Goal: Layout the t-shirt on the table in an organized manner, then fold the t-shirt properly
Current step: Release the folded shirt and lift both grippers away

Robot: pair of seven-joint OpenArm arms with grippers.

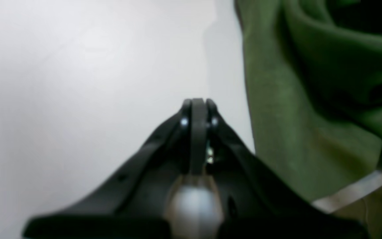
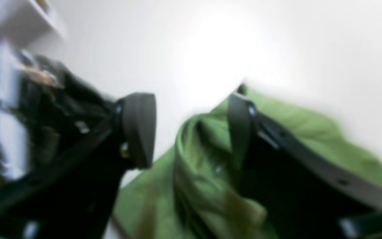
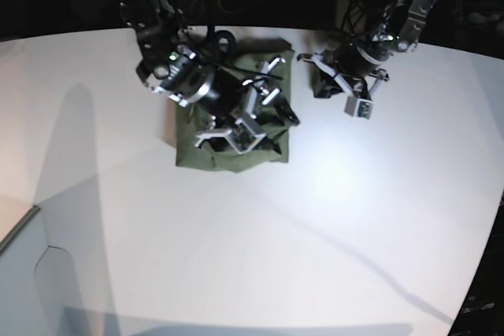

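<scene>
Your olive-green t-shirt [image 3: 232, 127] lies bunched in a rough square on the far side of the white table [image 3: 315, 234], under your right gripper [image 2: 191, 129], whose jaws stand wide apart over a raised fold, holding nothing. Your left gripper [image 1: 197, 106] is pressed fully closed and empty, just beside the cloth's edge. If the right arm drops or sweeps now, a finger could snag that fold and drag the stack crooked.

base overhead, wrist views close, sharing t-shirt [image 3: 236, 155]
</scene>
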